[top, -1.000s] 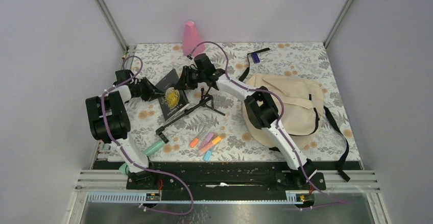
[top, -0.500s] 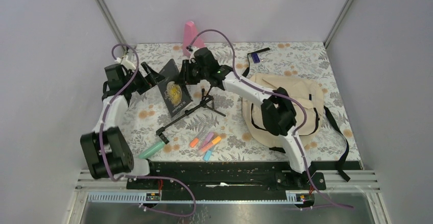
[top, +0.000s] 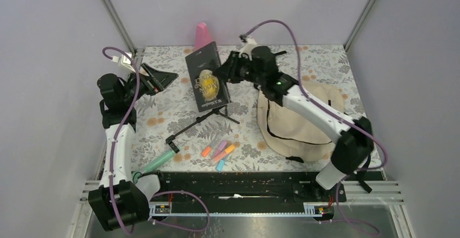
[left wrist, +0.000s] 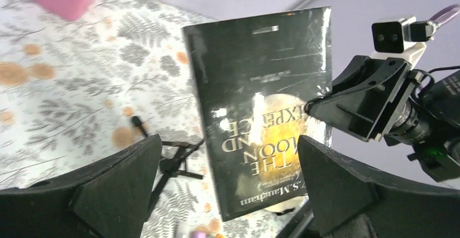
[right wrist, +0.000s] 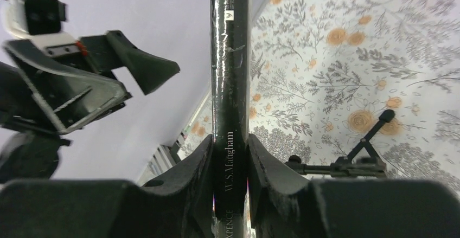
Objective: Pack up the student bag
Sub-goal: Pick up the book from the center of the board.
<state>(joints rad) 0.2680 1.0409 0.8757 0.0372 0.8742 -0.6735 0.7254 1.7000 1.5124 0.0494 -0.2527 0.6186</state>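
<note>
Lifted off the bench (top: 163, 119) since a second ago, the black book (top: 206, 78) stands upright, pinched at its spine by the right claw (top: 219, 77). To its left, the left claw (top: 157, 78) gapes wide, empty. Below-right of the right claw slumps the student bag (top: 295, 124): seemingly soft and floppy, best gripped at its zipper trim.

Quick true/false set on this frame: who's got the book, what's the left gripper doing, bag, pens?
1. The right gripper grips the book by its spine. True.
2. The left gripper is clamped on the book too. False: it is open and clear of the book.
3. The book is inside the backpack. False: it is outside it, held by the right gripper.
4. Highlighters lie on the table. True.
</note>
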